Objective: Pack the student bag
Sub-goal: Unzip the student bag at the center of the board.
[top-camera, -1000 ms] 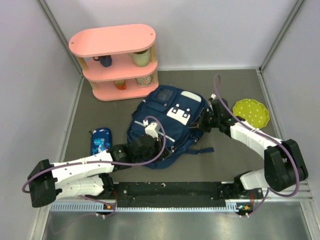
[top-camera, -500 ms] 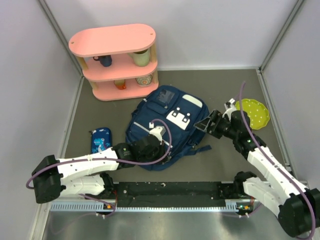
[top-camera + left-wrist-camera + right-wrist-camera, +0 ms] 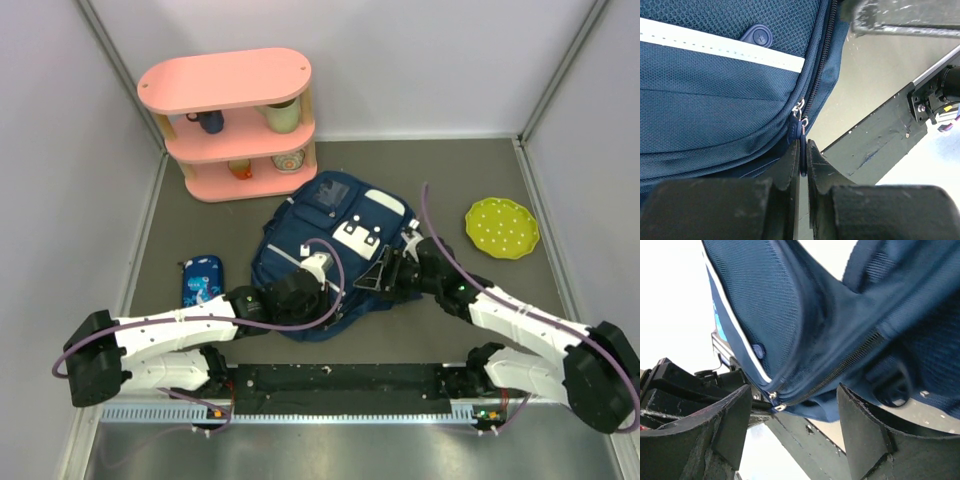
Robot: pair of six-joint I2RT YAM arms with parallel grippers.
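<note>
The student bag [image 3: 325, 245], navy with white patches, lies flat mid-table. My left gripper [image 3: 318, 300] reaches its near edge from the left and is shut on a dark zip pull [image 3: 802, 142] at the end of the zip line; in the left wrist view the gripper [image 3: 803, 152] pinches it between both fingers. My right gripper [image 3: 381, 277] stands open at the bag's near right side. In the right wrist view the gripper [image 3: 795, 425] has navy fabric and a closed zip [image 3: 840, 367] just ahead of its spread fingers, with nothing between them.
A pink three-tier shelf [image 3: 235, 120] with cups stands at the back left. A green dotted plate [image 3: 502, 227] lies at the right. A bright-blue pencil case [image 3: 201, 282] lies left of the bag. A black rail [image 3: 340, 380] runs along the near edge.
My right gripper opened and let go of the bag's right side, swung out to the right, then came back lower to the bag's near right. The left gripper kept its hold.
</note>
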